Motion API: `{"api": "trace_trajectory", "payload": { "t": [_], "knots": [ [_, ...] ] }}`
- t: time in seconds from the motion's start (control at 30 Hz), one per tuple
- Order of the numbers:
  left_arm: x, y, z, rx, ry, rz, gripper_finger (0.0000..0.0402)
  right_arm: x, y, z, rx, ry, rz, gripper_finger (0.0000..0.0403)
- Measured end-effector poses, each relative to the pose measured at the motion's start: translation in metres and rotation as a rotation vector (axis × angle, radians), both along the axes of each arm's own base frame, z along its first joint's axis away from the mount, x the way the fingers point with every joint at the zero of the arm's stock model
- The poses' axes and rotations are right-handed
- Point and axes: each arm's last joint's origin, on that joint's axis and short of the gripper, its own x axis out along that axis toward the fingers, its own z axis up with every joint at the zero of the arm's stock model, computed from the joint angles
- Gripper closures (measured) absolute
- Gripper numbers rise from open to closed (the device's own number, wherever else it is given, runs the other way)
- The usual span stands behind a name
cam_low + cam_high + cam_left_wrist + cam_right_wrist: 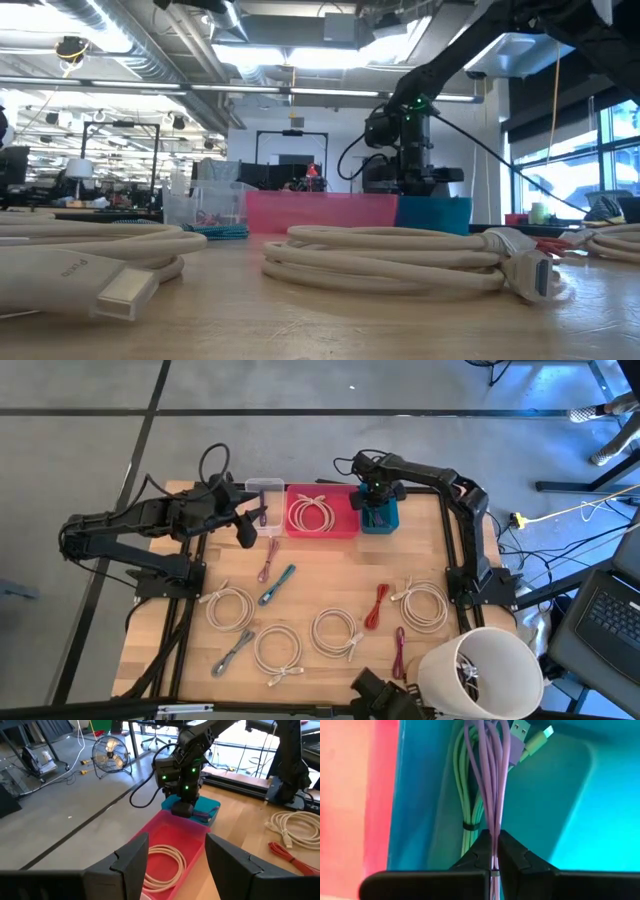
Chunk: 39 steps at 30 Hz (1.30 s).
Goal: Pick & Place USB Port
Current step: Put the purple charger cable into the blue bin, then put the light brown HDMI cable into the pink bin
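Note:
My right gripper points down into the teal bin at the table's far edge, shut on a bundled purple USB cable. The cable's plug points away from the fingers. A pale green cable lies in the same bin beside it. My left gripper hovers open and holding nothing by the clear bin and the pink bin. The pink bin holds a coiled white cable. My right gripper pinches the purple cable's bundled strands between its two fingertips, several strands together. The fingers come from above, pointing down, and the bundle runs on below them into the teal bin. Whether its lower end rests on the bin's floor, I cannot tell.
Several coiled white cables, red cables, a teal cable and a grey one lie loose on the wooden table's near half. A white cup stands at the near right corner.

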Motion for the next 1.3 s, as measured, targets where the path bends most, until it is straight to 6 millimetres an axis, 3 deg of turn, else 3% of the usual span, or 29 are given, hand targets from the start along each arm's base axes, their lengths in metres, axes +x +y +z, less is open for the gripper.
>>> {"api": "trace_trajectory", "payload": {
  "t": [0.2, 0.6, 0.97, 1.3],
  "knots": [
    [0.000, -0.001, -0.001, -0.015, 0.009, -0.019, 0.0213, 0.001, 0.000, -0.002, 0.018, -0.009, -0.020, 0.0379],
    [0.000, -0.001, -0.001, -0.027, 0.008, -0.046, 0.0213, 0.001, 0.000, -0.002, 0.009, -0.001, -0.025, 0.0277],
    [0.000, -0.001, -0.001, -0.027, 0.007, -0.046, 0.0213, 0.006, 0.008, 0.003, -0.033, 0.012, -0.028, 0.0219],
    [0.000, -0.001, -0.001, -0.027, 0.007, -0.046, 0.0213, 0.014, 0.036, 0.045, -0.246, 0.034, -0.002, 0.0214]
  ]
}}
